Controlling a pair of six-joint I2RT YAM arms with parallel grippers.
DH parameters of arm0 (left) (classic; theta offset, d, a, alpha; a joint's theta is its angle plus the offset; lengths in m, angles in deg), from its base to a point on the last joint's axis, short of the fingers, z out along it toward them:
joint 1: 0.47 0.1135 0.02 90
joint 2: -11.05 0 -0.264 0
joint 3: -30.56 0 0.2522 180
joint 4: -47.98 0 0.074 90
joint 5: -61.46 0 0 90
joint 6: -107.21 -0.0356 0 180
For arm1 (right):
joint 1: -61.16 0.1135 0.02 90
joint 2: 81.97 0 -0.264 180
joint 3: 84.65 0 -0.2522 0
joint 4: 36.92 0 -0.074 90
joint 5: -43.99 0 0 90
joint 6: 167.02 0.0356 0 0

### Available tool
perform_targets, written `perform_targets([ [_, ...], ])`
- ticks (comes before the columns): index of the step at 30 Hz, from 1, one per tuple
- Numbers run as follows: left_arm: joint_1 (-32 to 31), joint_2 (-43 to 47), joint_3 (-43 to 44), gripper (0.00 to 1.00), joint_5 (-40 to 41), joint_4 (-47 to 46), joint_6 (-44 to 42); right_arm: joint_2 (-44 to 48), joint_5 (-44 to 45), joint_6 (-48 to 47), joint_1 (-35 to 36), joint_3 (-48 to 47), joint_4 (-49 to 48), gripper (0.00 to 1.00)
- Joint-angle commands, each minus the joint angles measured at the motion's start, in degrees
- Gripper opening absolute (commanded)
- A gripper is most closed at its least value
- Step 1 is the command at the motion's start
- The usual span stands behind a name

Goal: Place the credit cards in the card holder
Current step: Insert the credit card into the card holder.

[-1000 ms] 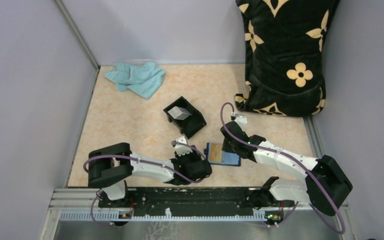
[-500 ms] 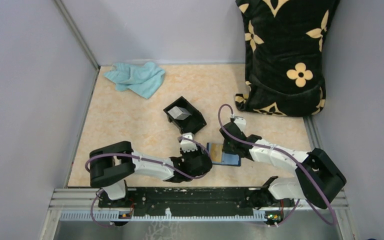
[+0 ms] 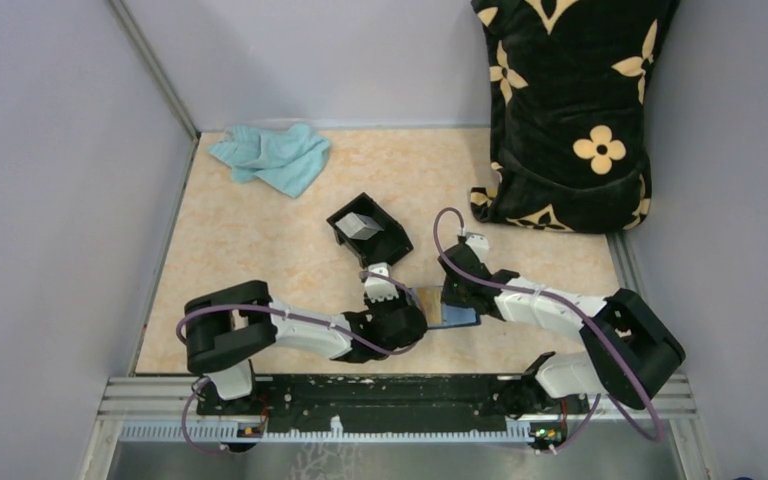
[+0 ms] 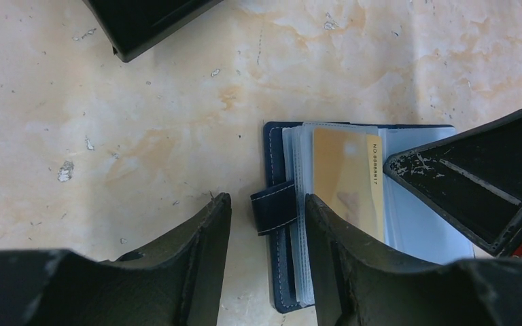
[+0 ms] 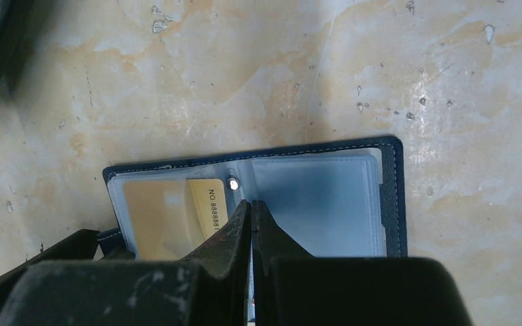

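Observation:
The navy-blue card holder (image 3: 457, 318) lies open on the table between my grippers. In the left wrist view the card holder's edge (image 4: 272, 146) shows clear sleeves, with the orange-yellow card (image 4: 343, 176) in one of them. My left gripper (image 4: 266, 200) is open, its fingers on either side of the closing tab (image 4: 275, 212). My right gripper (image 5: 251, 204) is shut, its tips resting on the sleeves by the silver snap (image 5: 234, 184), next to the orange-yellow card (image 5: 170, 210). A pale grey-white card (image 3: 360, 226) lies in the black box (image 3: 388, 250).
The black open-topped box stands just behind the card holder; its corner shows in the left wrist view (image 4: 149, 20). A teal cloth (image 3: 272, 157) lies at the back left. A black flowered cushion (image 3: 570, 110) leans at the back right. Grey walls close both sides.
My left gripper has moved right up to the card holder's left edge. My right gripper has come down onto the open card holder.

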Motion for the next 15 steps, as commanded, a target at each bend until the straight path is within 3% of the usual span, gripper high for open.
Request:
perform_targets([
  [1,0.7,-3.0,-1.0,0.52,-5.1,4.5,1.3,-0.1,-1.7,-0.4,-0.4,1.1,-4.2,0.00],
  [7,1.6,-1.9,-2.1,0.52,-4.4,7.1,4.1,-1.0,-2.3,-0.9,-0.4,0.1,-4.3,0.00],
  [15,5.1,1.6,-4.5,0.50,-5.0,4.4,1.5,-0.6,-2.4,-1.5,-0.4,-0.4,-4.3,0.00],
])
